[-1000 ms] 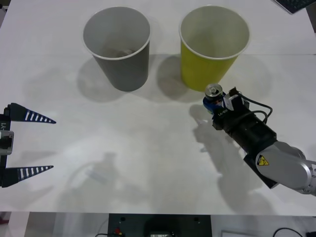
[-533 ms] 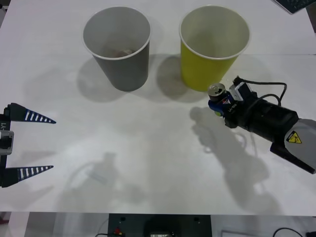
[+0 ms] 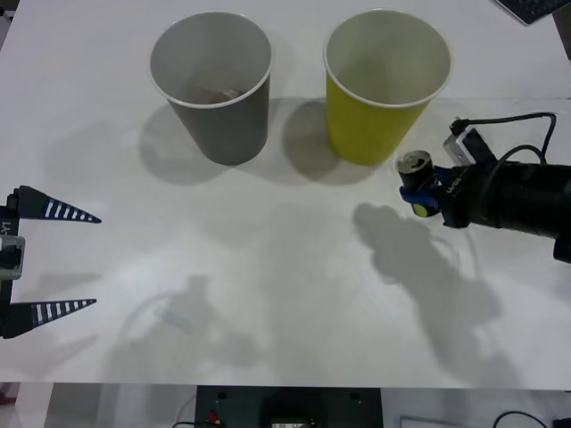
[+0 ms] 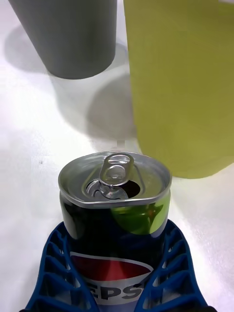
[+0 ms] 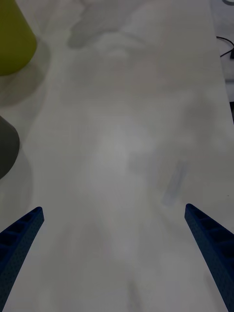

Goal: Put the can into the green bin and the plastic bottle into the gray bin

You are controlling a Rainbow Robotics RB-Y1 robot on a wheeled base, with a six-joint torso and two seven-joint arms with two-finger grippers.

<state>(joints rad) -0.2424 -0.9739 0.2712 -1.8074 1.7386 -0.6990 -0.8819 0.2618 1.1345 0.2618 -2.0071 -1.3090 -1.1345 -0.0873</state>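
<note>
The right gripper [image 3: 421, 190] reaches in from the right side of the white table [image 3: 268, 285] w/ its blue ribbed fingers [image 4: 53, 273] pinched on the small dark drink can [image 3: 413, 171] — silver top, blue, red and white label. In the right wrist view the can [image 4: 114, 214] stands upright between the two fingers, which press against its lower sides; the pull tab and the open mouth of the lid show plainly, and a yellow-green reflection sits on the dark wall of the can.

The can is held just beside the large yellow-green tapered paper cup w/ the white rim, i.e. the green bin [image 3: 385, 85], near its lower right side and below the level of its rim. The can touches neither the cup wall nor the tabletop. Its shadow falls on the table nearer the robot.

To the left of the green bin stands the large dark gray tapered paper cup, the gray bin [image 3: 212, 85] — upright, apart from the green one, w/ something pale and brownish lying at its bottom, too small to make out.

The left gripper [image 3: 49, 263] sits at the left edge of the table, well apart from both cups, fingers spread wide and holding nothing; the left wrist view shows bare tabletop between its two blue fingertips [image 5: 19, 234].
</note>
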